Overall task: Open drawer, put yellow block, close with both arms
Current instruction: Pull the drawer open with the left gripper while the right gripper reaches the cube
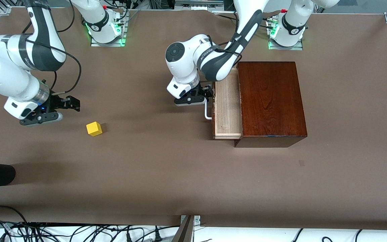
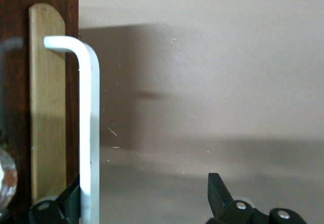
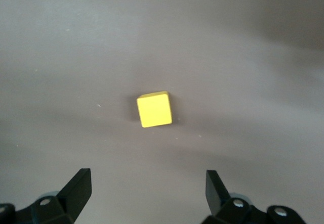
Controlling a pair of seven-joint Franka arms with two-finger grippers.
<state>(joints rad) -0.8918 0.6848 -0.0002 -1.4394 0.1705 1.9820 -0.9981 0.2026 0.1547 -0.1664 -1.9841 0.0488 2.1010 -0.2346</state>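
My left hand (image 1: pixel 209 95) hangs spread at the white metal bar handle (image 1: pixel 207 112) of the half-open pale wooden drawer (image 1: pixel 227 107). My right hand (image 1: pixel 66 104), spread and empty, hovers near the small yellow cube (image 1: pixel 94 128) on the brown tabletop (image 1: pixel 166 174). Closing off-centre could knock the cube away.

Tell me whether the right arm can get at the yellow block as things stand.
Probably yes: the right gripper hangs open near the yellow block, which sits alone on the bare table with nothing between them.
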